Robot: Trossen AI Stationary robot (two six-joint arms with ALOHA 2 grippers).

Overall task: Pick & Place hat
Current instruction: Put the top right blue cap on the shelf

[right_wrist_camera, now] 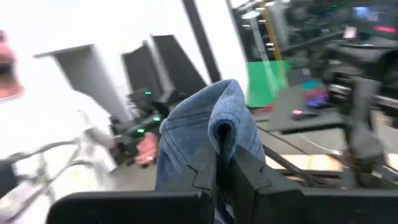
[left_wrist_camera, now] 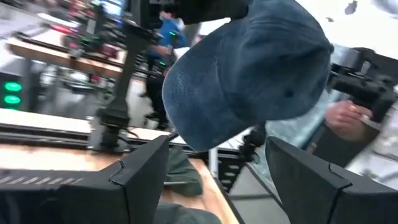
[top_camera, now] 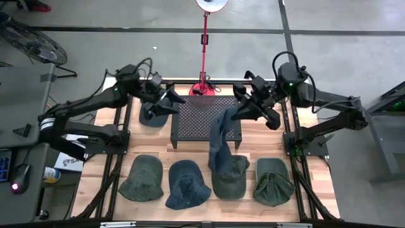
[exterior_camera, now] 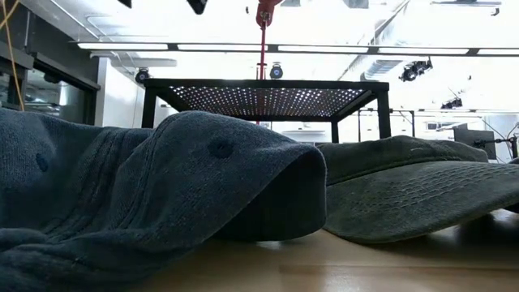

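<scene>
Now right claw [top_camera: 239, 113] clamps blue hat [top_camera: 221, 130] at rack [top_camera: 205, 120] edge; left claw [top_camera: 169, 99] agape.

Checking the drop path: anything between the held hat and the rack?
Nothing visible. The right pincer is shut on the blue hat, which hangs over the rack's right side. The rack top looks bare. The left pincer waits open beyond the rack's left end.

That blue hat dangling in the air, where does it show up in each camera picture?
High view: the blue hat hangs from the right gripper, beside the black mesh stand.
Low view: not in it; the stand is.
Left wrist view: upper middle.
Right wrist view: centre, pinched in the jaws.
</scene>
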